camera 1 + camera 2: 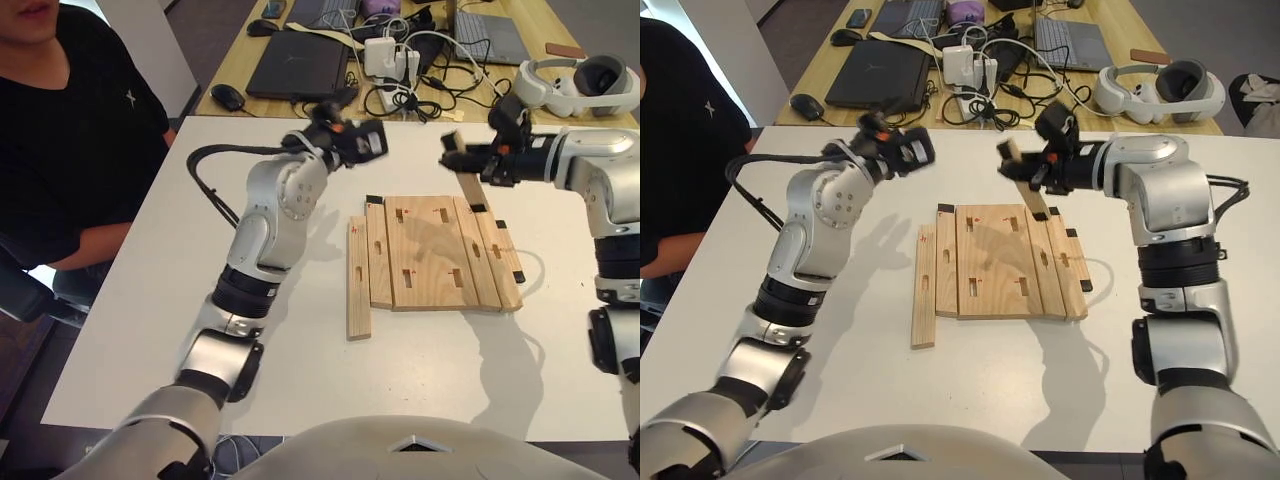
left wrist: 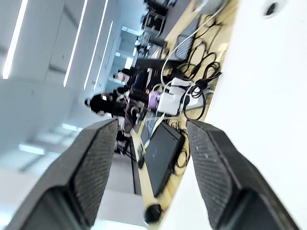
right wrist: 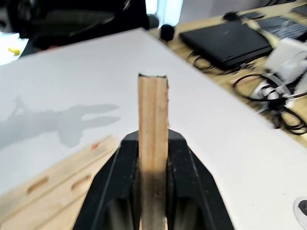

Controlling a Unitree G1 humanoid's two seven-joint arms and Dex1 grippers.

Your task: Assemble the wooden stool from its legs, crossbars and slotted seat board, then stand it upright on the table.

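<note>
Right pincer [image 1: 1030, 168] clamps 1 wooden bar [image 1: 1040, 203] off-centre; it may pivot and miss the seat board [image 1: 990, 262] slots. Left pincer [image 1: 362, 138] is released.

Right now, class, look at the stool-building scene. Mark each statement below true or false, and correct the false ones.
1. The right end effector grips a wooden bar held up off the table. True.
2. The left end effector holds a stool leg. False: it is open and empty, raised above the table.
3. The slotted seat board lies flat on the table. True.
4. The stool stands upright, fully assembled. False: the seat board and the side bars lie flat next to each other, with nothing standing.
</note>
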